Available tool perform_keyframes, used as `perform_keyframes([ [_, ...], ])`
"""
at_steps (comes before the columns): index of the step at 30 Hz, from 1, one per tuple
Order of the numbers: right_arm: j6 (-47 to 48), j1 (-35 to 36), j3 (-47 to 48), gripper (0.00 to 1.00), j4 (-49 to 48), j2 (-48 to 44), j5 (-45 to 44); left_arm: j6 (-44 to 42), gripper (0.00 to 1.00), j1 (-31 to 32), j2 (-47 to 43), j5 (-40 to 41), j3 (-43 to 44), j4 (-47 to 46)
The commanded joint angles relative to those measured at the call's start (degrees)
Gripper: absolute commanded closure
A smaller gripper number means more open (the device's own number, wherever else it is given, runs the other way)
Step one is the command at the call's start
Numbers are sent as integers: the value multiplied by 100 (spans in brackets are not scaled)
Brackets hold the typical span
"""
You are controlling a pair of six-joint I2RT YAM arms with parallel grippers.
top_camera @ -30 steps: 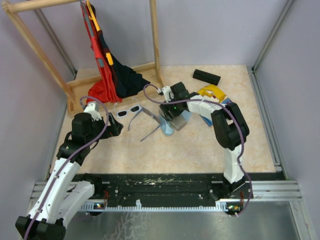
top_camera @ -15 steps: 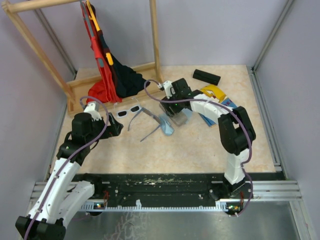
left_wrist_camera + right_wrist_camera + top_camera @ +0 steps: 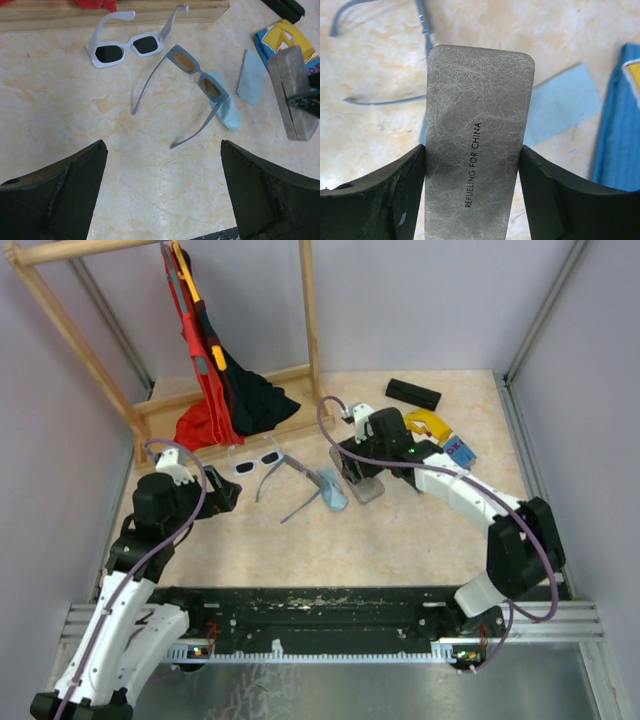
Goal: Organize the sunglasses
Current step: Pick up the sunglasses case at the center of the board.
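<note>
Well, we see the right gripper (image 3: pixel 472 157) clamped on the grey case (image 3: pixel 477 130). One finger presses on each long side of the case. Small black words run along the case's top. We cannot tell if the case sits on the table (image 3: pixel 400 540) or hangs just above it.

Left of the grey case, in the view from above, lie both pairs of sunglasses. The grey sunglasses (image 3: pixel 197 75) are the near ones. Their long thin arms are spread open and point away from the case. One end of their frame rests on a light-blue cloth (image 3: pixel 224 110), and that cloth lies just beside the case. The white sunglasses (image 3: pixel 127 46) lie farther left of the case, past the grey pair. Their thick arms are open too, and their lenses are dark. The two pairs sit close together, but we cannot tell if they touch.

A second light-blue cloth (image 3: pixel 562 102) lies flat, partly under the grey case.

Far to the left of the case, just beside the white pair, the left gripper (image 3: pixel 162 147) hovers with its fingers spread wide apart. It has nothing between them.

Right of the grey case is a blue and yellow packet (image 3: pixel 440 432), quite near it. Behind the case, toward the back wall, lies a black case (image 3: pixel 413 393), well apart from it. Back and left of the grey case stands a wooden rack (image 3: pixel 310 310) with red clothes (image 3: pixel 205 415) and black clothes (image 3: pixel 255 400) hanging down.
</note>
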State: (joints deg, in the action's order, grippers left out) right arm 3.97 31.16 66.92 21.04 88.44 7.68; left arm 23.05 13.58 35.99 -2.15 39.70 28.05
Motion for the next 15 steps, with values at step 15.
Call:
perform_keyframes([
  [15, -4415, 305, -3231, 75, -2248, -2731, 825, 1157, 0, -49, -435, -414, -300, 91],
])
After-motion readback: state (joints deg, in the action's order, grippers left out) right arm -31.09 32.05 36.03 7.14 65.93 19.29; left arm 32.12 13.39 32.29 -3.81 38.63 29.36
